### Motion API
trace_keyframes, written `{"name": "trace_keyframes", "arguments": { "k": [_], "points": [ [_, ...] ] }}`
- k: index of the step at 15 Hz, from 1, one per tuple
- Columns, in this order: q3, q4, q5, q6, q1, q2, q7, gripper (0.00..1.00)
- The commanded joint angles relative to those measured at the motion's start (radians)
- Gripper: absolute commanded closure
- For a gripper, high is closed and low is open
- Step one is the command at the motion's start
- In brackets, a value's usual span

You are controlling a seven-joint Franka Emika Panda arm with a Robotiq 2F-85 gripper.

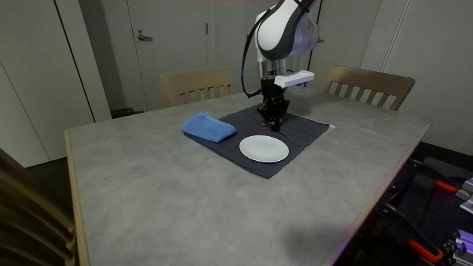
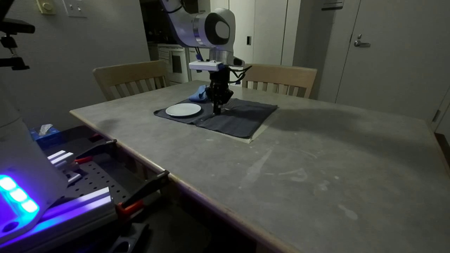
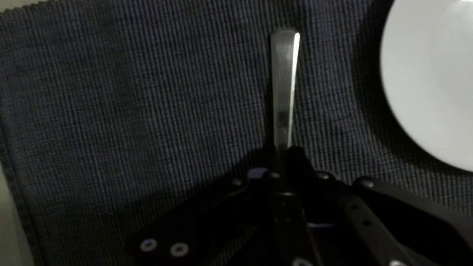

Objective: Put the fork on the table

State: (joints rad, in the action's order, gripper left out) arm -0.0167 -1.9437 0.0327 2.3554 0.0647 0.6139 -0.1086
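Nearest the wrist camera is the gripper (image 3: 283, 157), its fingers (image 3: 301, 162) pinched together, as it looks, on the fork (image 3: 284, 85) where the handle narrows. The fork is over the dark placemat (image 1: 305, 129), near the white plate (image 1: 264, 149) but apart from it, so the placemat comes between it and the table (image 1: 177, 207). Whether it rests on the ribbed fabric or is barely raised, I cannot tell.

Being metal, the fork should prove stiff and fairly light, hard to damage but smooth enough to slide or twist in the grip. The narrow waist seems a sensible place to hold, probably close to its balance; even so, such a thin section offers little to bite on, and the long handle could swing. A square pinch across the width would resist that best.

The tines are lost behind the gripper in the wrist view, and in both exterior views the fork is a faint line, its head too small to read. The wrist view cuts off the plate; both exterior views cut off the arm (image 1: 275, 37). In an exterior view the gripper hides part of the blue cloth (image 2: 198, 95).
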Motion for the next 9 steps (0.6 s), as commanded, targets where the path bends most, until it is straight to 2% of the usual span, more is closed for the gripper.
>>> {"name": "trace_keyframes", "arguments": {
  "k": [1, 9],
  "points": [
    [-0.002, 0.013, 0.004, 0.006, -0.004, 0.006, 0.004, 0.97],
    [0.0, 0.002, 0.006, -0.003, 0.0, -0.009, 0.003, 0.97]
  ]
}}
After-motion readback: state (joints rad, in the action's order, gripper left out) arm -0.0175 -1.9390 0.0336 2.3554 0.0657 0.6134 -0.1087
